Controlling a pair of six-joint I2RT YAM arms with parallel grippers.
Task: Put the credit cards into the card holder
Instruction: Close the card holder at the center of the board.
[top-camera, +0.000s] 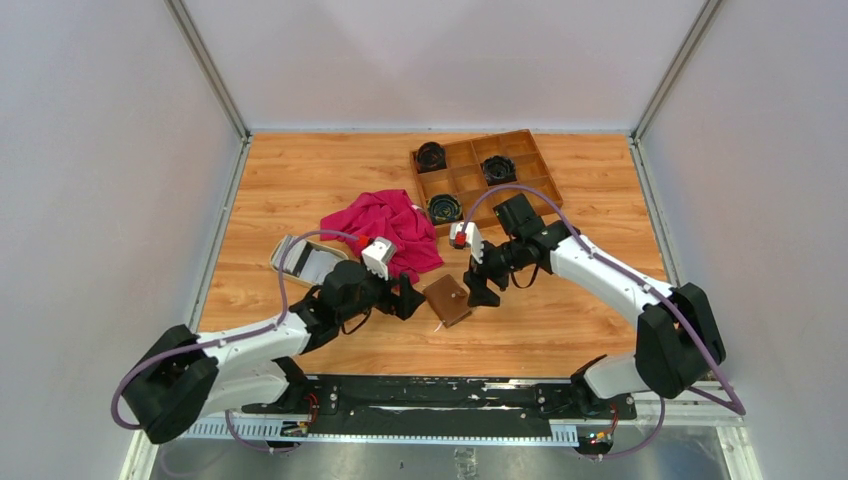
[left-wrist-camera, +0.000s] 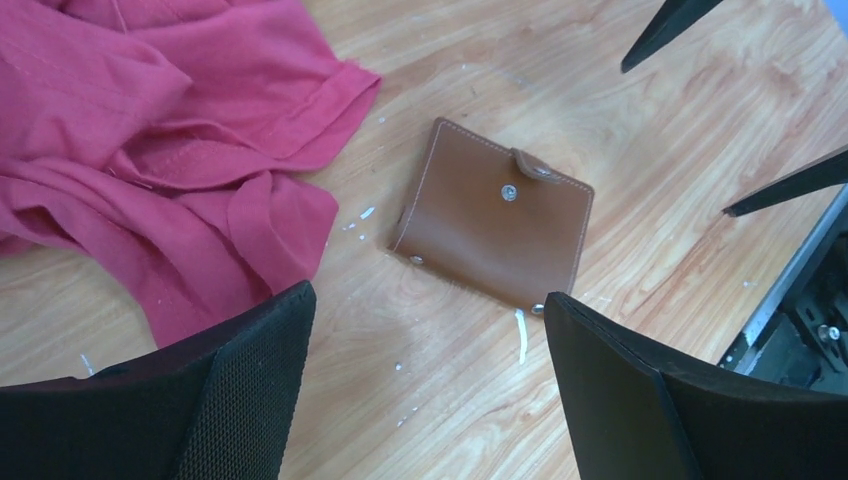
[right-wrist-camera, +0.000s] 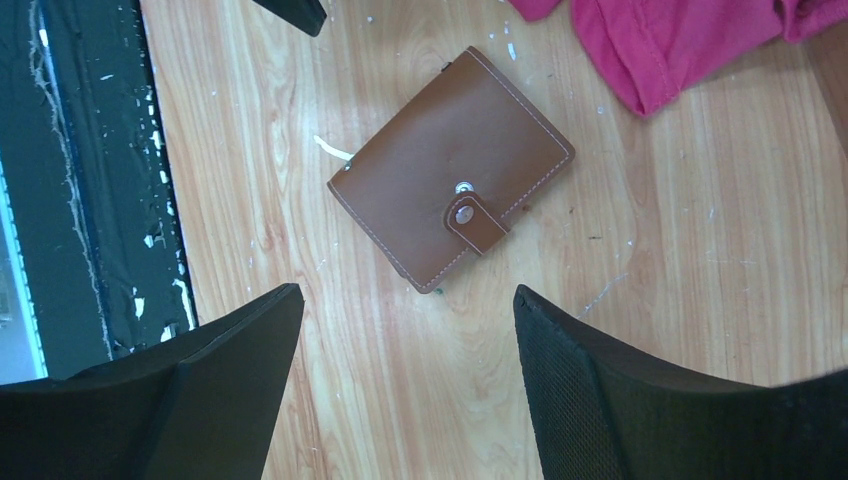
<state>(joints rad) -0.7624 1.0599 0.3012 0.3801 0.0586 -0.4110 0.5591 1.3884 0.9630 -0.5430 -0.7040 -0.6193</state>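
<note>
The card holder (top-camera: 447, 300) (left-wrist-camera: 490, 228) (right-wrist-camera: 450, 168), a brown leather wallet, lies folded on the table between my two grippers. Its snap tab points toward the right arm. My left gripper (top-camera: 408, 299) (left-wrist-camera: 428, 300) stands open just left of it, nothing between its fingers. My right gripper (top-camera: 478, 286) (right-wrist-camera: 407, 295) stands open just right of it, also holding nothing. Pale white and grey flat pieces (top-camera: 312, 264), which look like the credit cards, lie in a cream dish (top-camera: 283, 252) to the far left.
A crumpled red cloth (top-camera: 385, 225) (left-wrist-camera: 150, 130) (right-wrist-camera: 680, 40) lies behind the holder. A wooden compartment tray (top-camera: 521, 140) with black round parts stands at the back right. The black base rail (top-camera: 430, 395) (right-wrist-camera: 90, 200) runs along the near edge.
</note>
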